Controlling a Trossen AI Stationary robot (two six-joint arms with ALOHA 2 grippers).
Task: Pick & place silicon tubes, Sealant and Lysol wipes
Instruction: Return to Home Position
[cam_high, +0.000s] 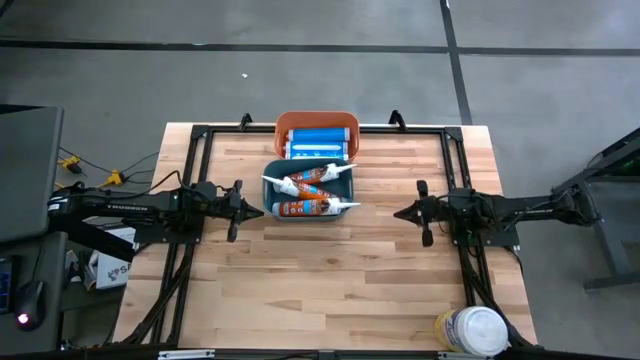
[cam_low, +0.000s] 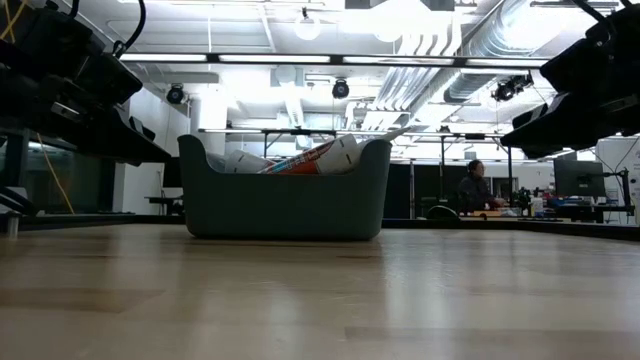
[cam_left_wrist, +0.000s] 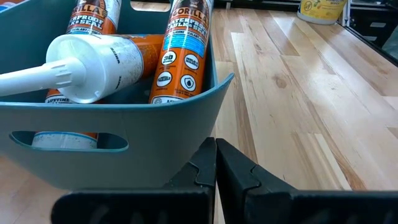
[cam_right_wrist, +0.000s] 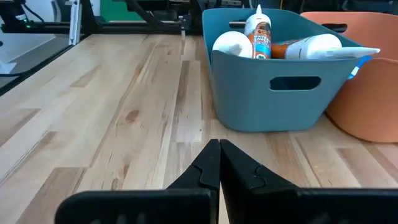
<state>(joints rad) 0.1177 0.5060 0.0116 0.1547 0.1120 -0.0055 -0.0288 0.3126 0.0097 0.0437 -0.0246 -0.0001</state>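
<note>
A teal bin (cam_high: 305, 190) at the table's far middle holds several orange-and-white sealant tubes (cam_high: 308, 207), seen close in the left wrist view (cam_left_wrist: 184, 56). An orange bin (cam_high: 317, 135) behind it holds blue cartridges (cam_high: 318, 140). The Lysol wipes canister (cam_high: 470, 330) stands upright at the table's near right corner and shows far off in the left wrist view (cam_left_wrist: 322, 10). My left gripper (cam_high: 243, 200) is shut and empty, just left of the teal bin. My right gripper (cam_high: 397, 212) is shut and empty, right of the bin.
Bare wooden table lies between the two grippers and toward the near edge. Black frame rails (cam_high: 200, 140) run along the table's sides. In the low view a person (cam_low: 477, 187) sits far behind the table in the room.
</note>
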